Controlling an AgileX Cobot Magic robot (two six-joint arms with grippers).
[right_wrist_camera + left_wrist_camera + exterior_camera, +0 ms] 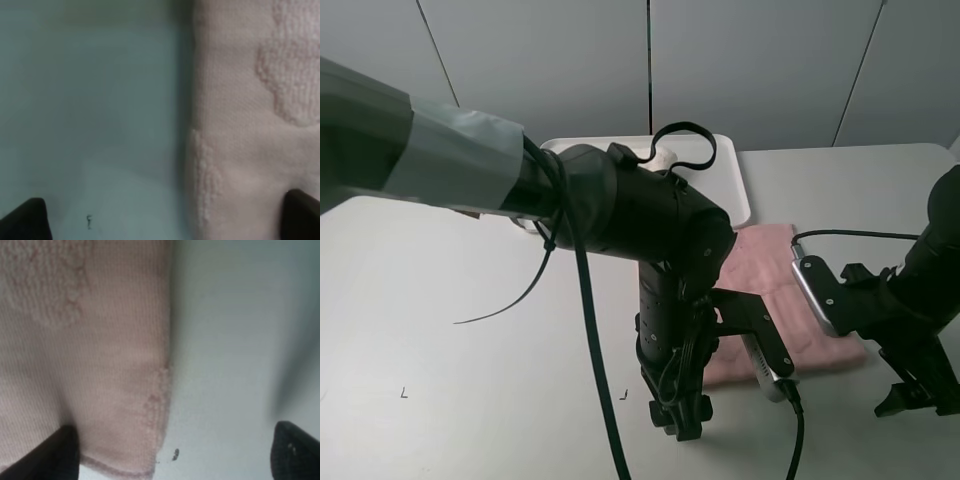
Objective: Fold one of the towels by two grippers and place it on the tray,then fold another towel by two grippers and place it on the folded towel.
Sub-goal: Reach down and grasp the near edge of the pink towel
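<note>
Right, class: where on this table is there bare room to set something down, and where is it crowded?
Free: the table left of the left arm, and right of the tray behind the pink towel. Crowded: the towel's near edge, by the left gripper and right gripper.

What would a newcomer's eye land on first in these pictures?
The bulky black left arm fills the middle of the high view, hiding part of the white tray behind it. A pink towel lies spread on the table just right of it. In the wrist views the left fingers and right fingers stand open, each pair straddling an edge of that towel.
</note>
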